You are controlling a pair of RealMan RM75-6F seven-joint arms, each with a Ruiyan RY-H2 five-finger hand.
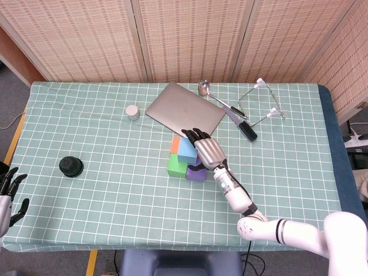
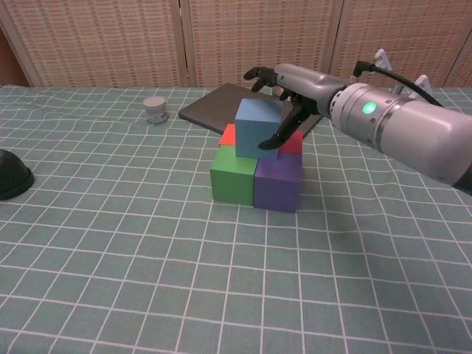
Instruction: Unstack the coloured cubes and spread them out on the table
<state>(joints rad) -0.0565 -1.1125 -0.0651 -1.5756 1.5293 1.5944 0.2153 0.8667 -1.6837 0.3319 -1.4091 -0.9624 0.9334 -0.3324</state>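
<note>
Careful: your right robot hand (image 2: 284, 92) curls around the light-blue cube (image 2: 258, 128) topping the coloured stack mid-table, contact unclear, so I cannot tell if it grips. Closing off-centre could topple the red cube (image 2: 292, 141) beneath.

We see a light blue cube (image 2: 258, 128) atop green (image 2: 232, 174), purple (image 2: 278, 183), red (image 2: 292, 142) and orange (image 2: 228, 136) cubes on the desk's green cloth with white grid lines (image 2: 110, 243), beside a grey laptop (image 1: 185, 111) and our silver-and-black right robot hand (image 2: 289, 82).
</note>
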